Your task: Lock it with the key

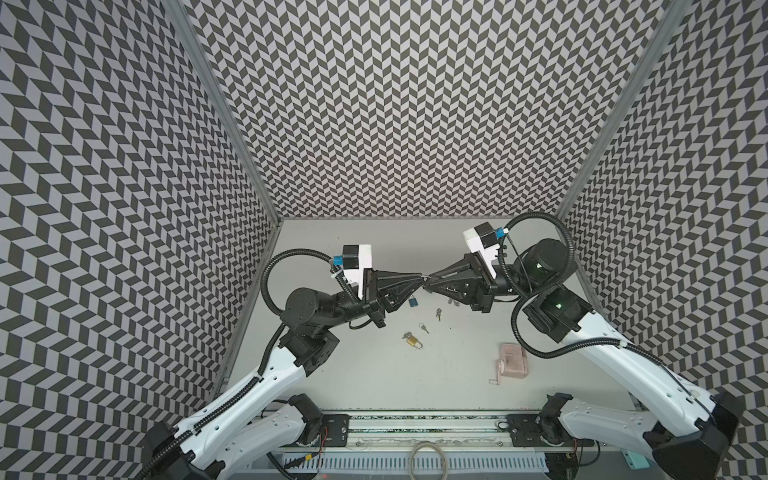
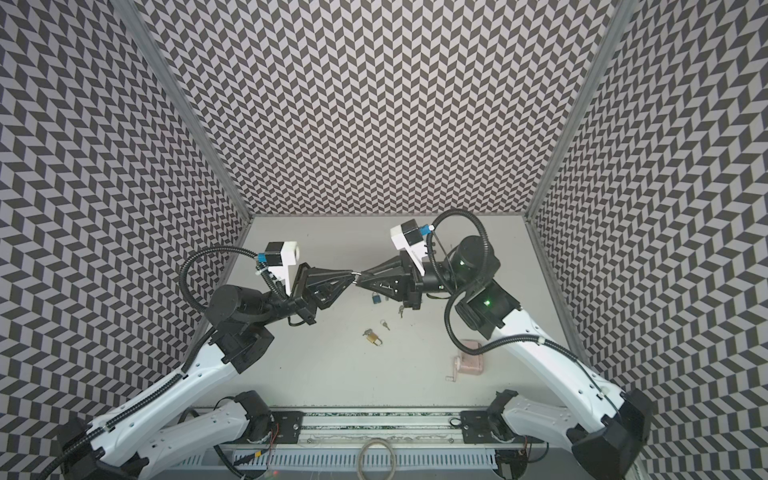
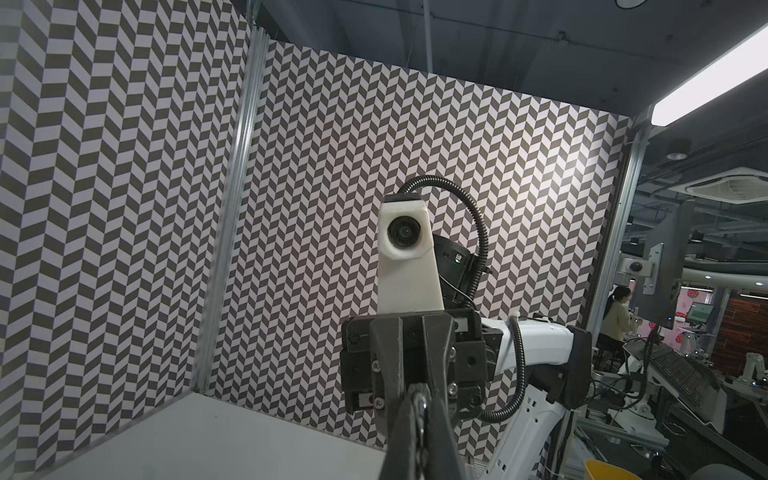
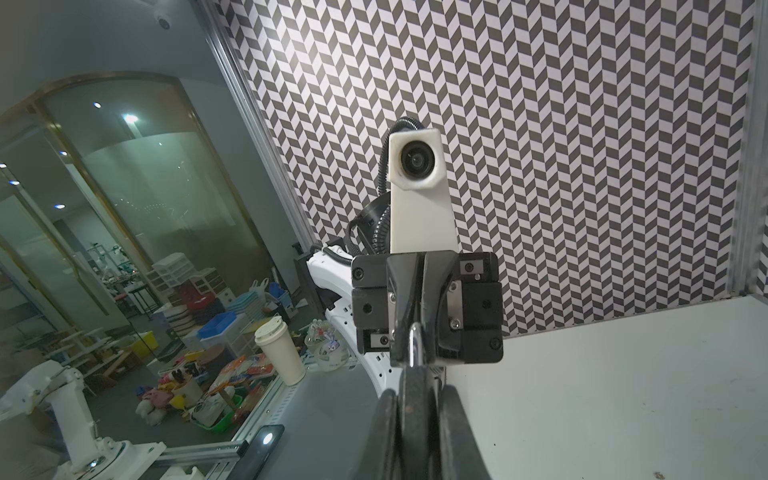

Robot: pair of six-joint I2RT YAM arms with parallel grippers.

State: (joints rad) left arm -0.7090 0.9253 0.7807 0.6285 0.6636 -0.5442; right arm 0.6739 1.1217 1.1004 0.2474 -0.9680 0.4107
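Both grippers meet tip to tip in mid-air above the table's middle. My left gripper (image 1: pixel 419 277) (image 3: pixel 419 405) is shut on a thin silver piece, apparently the lock's shackle. Facing it, my right gripper (image 1: pixel 432 277) (image 4: pixel 417 399) is shut on a dark flat body, apparently the lock (image 4: pixel 415 428). A silver metal loop (image 4: pixel 413 345) (image 1: pixel 424 276) bridges the small gap between the two sets of tips. In both top views only this glint shows between the black fingers (image 2: pixel 356 274).
On the table below lie a blue padlock (image 1: pixel 412 302), a brass padlock (image 1: pixel 412 341) and loose keys (image 1: pixel 438 312) (image 1: pixel 423 328). A pink device (image 1: pixel 510 359) with a crank sits at the front right. Patterned walls close three sides.
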